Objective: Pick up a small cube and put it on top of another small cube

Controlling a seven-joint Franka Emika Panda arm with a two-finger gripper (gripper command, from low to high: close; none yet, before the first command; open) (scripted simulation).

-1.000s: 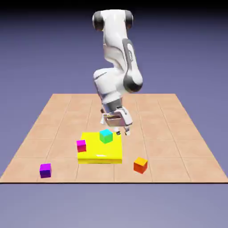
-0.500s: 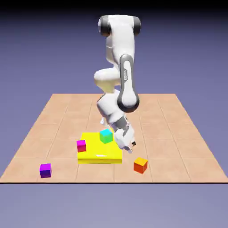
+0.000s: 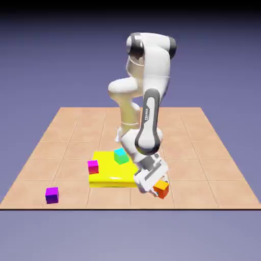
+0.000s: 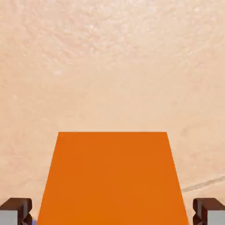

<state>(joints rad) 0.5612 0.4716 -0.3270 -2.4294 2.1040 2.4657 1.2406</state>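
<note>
You are looking at a flat table top (image 3: 71,132) of pale terracotta tiles, laid in a regular grid with thin darker seams between them. Its near edge runs straight across the lower part of the exterior view, and the far edge is shorter, so the surface narrows away from you. Behind and around it you have a plain blue-violet backdrop (image 3: 41,61), which darkens to near black along the top of the picture and stays smooth and featureless below the table. The light is even and soft, with only faint shadows on the tiles. In the hand view the same tiled surface (image 4: 110,61) fills the upper part, mottled and peach-coloured, with one seam (image 4: 204,183) at the lower right.
</note>
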